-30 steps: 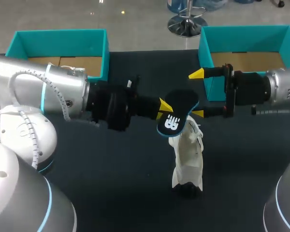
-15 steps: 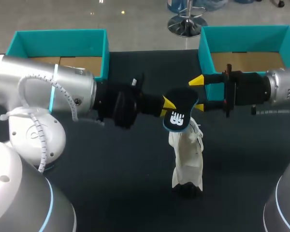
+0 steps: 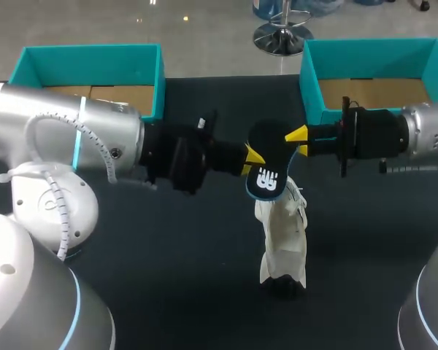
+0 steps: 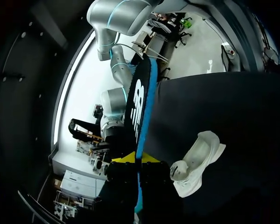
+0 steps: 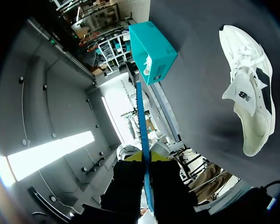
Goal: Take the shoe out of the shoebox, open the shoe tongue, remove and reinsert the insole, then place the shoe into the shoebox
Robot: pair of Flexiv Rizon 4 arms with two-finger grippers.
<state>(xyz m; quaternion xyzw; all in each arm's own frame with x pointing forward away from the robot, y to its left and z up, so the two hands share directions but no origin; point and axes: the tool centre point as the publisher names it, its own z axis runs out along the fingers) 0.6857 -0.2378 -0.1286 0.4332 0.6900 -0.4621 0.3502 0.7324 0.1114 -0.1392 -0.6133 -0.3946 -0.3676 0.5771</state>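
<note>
Okay, both claws on the insole at once, mid-air over the middle of the counter. Left claw comes in from the left and is clamped tight on the near end, by the white logo. Right claw comes in from the right, fingers pinched onto the far, rounded end. Insole is black w/ a blue edge and hangs between the two, clear of the counter.

Left wrist view: insole runs edge-on straight out from the left claw, a yellow tip pressed on either side. Right wrist view, same story: thin blue edge of the insole squeezed between the fingers of the right claw.

White shoe lies on the counter just below and nearer than the insole, no claw touching it. Its tongue looks flipped out.

Left shoebox sits at far left and right shoebox at far right, both teal and well apart from the shoe.
</note>
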